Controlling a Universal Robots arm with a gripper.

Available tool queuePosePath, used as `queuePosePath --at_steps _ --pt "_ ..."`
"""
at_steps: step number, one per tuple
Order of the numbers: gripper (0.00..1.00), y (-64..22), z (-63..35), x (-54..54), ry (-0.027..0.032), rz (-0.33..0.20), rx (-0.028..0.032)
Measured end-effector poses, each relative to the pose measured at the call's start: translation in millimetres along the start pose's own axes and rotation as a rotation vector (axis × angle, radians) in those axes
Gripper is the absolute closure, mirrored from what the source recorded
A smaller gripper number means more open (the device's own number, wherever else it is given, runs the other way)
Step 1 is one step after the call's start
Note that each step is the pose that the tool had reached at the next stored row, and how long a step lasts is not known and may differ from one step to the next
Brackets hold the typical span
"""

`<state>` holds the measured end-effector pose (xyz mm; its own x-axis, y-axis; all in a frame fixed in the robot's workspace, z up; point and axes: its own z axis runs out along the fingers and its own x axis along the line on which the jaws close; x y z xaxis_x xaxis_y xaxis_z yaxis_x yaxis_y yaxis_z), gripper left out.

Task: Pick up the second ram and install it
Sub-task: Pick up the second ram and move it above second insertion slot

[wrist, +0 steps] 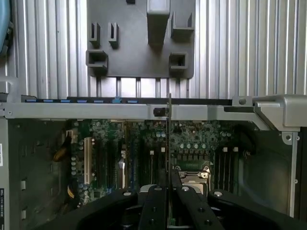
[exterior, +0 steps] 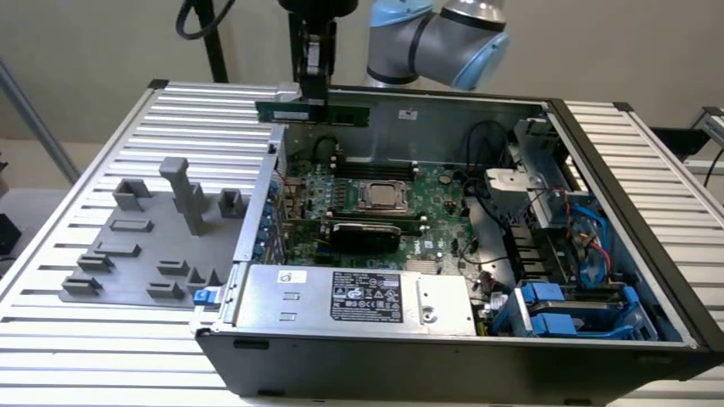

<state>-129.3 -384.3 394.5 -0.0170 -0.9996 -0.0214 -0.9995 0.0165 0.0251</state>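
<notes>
My gripper (exterior: 312, 91) hangs above the inside of the open computer case (exterior: 633, 212), shut on the second ram (exterior: 315, 113). It is a thin green stick, held level by its upper edge, with both ends sticking out past the fingers. In the wrist view the ram (wrist: 169, 139) appears edge-on as a thin line running out from between the black fingers (wrist: 156, 206) of the gripper (wrist: 169, 191). It is in the air over the motherboard (wrist: 144, 153), apart from it. The black memory slots (wrist: 228, 167) lie beside the processor socket (wrist: 192, 178).
A grey holder plate (exterior: 147, 254) with upright blocks lies on the ribbed table at the exterior view's left, outside the case. Inside the case are a black expansion card (exterior: 368, 231), a power supply (exterior: 351, 297), cables and blue drive bays (exterior: 565, 314).
</notes>
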Motion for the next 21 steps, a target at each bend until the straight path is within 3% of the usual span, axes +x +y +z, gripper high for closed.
queuePosePath --at_steps 5,15,21 --pt "0.86 -22.5 -0.2 -3.7 -0.0002 0.0 -0.0007" --pt "0.86 -68.0 6.3 -7.6 0.0 0.0 -0.0082" --pt "0.86 -81.2 16.7 -9.1 -0.0004 0.0 -0.0082"
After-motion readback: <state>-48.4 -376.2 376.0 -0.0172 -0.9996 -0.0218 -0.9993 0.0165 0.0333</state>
